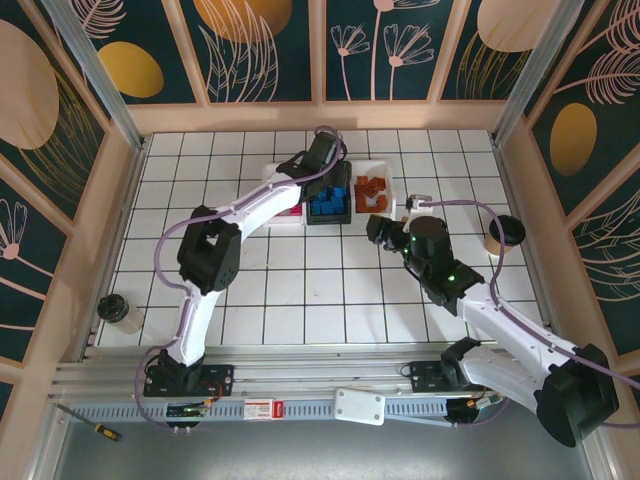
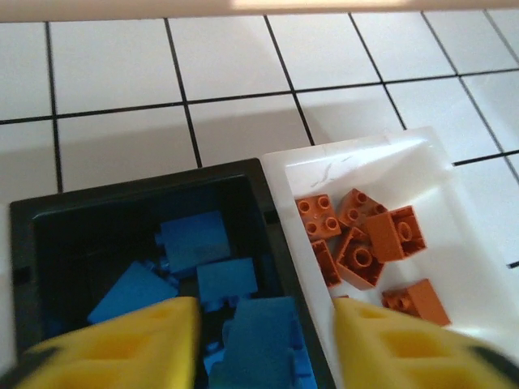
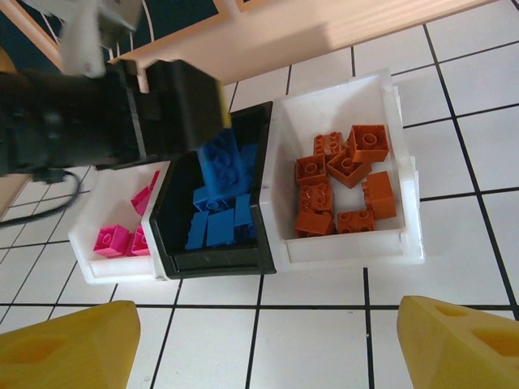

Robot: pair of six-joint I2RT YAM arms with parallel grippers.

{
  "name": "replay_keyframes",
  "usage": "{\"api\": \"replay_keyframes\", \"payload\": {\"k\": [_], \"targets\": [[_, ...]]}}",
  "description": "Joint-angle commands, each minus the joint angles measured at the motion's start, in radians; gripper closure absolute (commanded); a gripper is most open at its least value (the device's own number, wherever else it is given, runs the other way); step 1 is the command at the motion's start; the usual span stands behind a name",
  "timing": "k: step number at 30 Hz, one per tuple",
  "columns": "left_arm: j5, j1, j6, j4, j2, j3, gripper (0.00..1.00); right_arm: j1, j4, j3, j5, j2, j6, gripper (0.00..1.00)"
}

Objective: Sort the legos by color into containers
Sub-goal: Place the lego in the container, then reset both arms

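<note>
The 3 trays sit in a row at the far side of the tiled counter, touching each other.

The left white tray holds the magenta-pink bricks. The black tray in the middle holds the blue bricks. The right white tray holds the orange-brown bricks, about 7 of them lying in a loose heap. No bricks lie loose on the tiles around the trays.

The left claw hangs over the black tray with its yellow fingers spread. 1 blue brick sits between them with a gap on either side, so nothing is pinched. From the right wrist view, that brick is just under the claw, above the other blue ones. Whether it rests on the pile cannot be told.

The right claw hovers above bare tiles on the near side of the trays. Its fingers are spread wide and hold nothing.

A small jar stands near the left wall, and a round cup stands near the right wall. Both are well apart from the trays.
</note>
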Motion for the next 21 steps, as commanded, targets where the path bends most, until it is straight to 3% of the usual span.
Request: {"api": "replay_keyframes", "payload": {"k": [1,2,5,10,15,18,21], "targets": [[0.029,0.008,-0.023,-0.007,-0.039,0.014,0.06,-0.009,-0.021,-0.017,0.03,-0.023,0.018,0.15],[0.033,0.008,-0.028,0.037,-0.082,-0.034,0.01,-0.01,-0.021,-0.018,0.036,-0.025,0.017,0.15],[0.02,0.008,-0.037,0.18,-0.264,-0.211,0.01,-0.01,-0.016,-0.017,0.078,-0.028,0.018,0.15],[-0.145,0.035,0.0,0.323,-0.538,-0.491,0.01,-0.011,-0.006,-0.025,0.213,-0.023,0.002,0.14],[-0.241,0.142,0.026,0.469,-0.766,-0.808,0.01,-0.014,-0.031,-0.035,0.346,-0.014,0.034,0.01],[-0.44,0.189,0.123,0.534,-0.851,-0.95,0.01,-0.015,0.022,-0.061,0.407,-0.008,0.036,0.01],[-0.716,0.213,0.324,0.752,-0.905,-1.13,0.01,-0.021,0.026,-0.058,0.464,0.01,0.043,0.01]]}}
